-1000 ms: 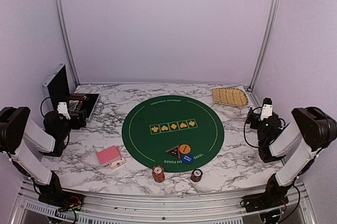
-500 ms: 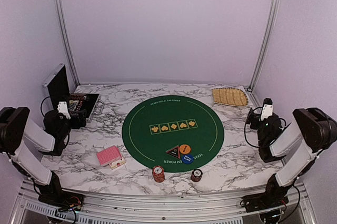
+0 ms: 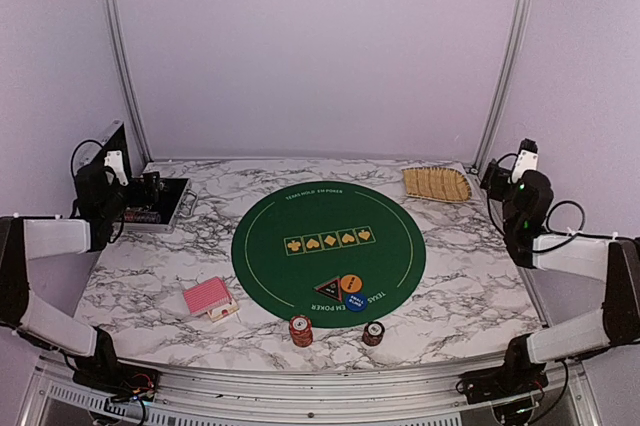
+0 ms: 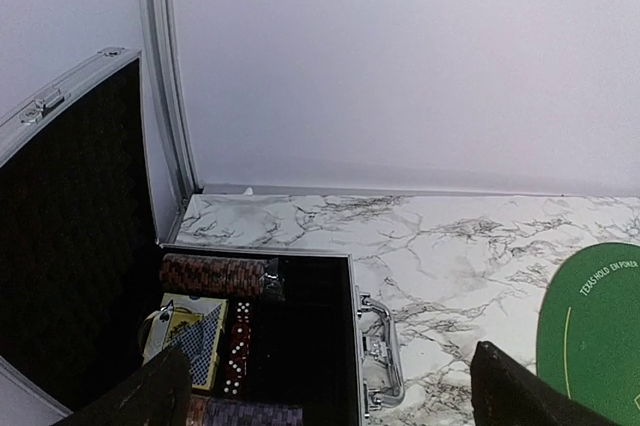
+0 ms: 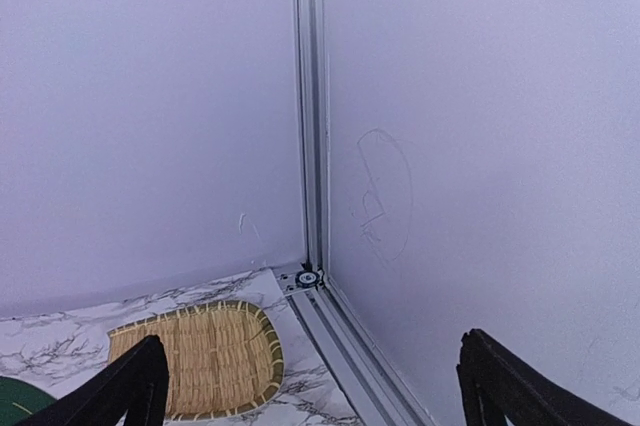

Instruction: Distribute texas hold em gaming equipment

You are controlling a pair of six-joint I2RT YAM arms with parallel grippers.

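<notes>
Left wrist view: the left gripper [image 4: 328, 391] has its fingers spread wide with nothing between them, poised over the open case [image 4: 310, 346], which sits in the far left corner of the worktop [image 4: 470, 246]. The lid stands upright on the left. Inside lie a chip row [image 4: 220, 275], red dice [image 4: 238, 342] and a patterned card box [image 4: 188, 338]. The case handle [image 4: 378, 342] faces the green mat [image 4: 600, 326]. Right wrist view: the right gripper [image 5: 315, 386] is likewise fully released and grasps nothing. It faces the far right corner, where the woven tray [image 5: 195, 356] lies flat beside the frame post [image 5: 308, 116]. Top view: both arms are raised at the left and right edges, clear of the mat in the middle of the worktop. On the mat's near part the black triangular marker [image 3: 329, 289], orange disc [image 3: 350, 283] and blue disc [image 3: 356, 302] sit bunched together and touching. Just off the mat towards the near edge stand a taller chip stack [image 3: 300, 329] and a shorter chip stack [image 3: 373, 333], apart from each other. The playing cards [image 3: 207, 295] lie pink back up, near the near left corner.
</notes>
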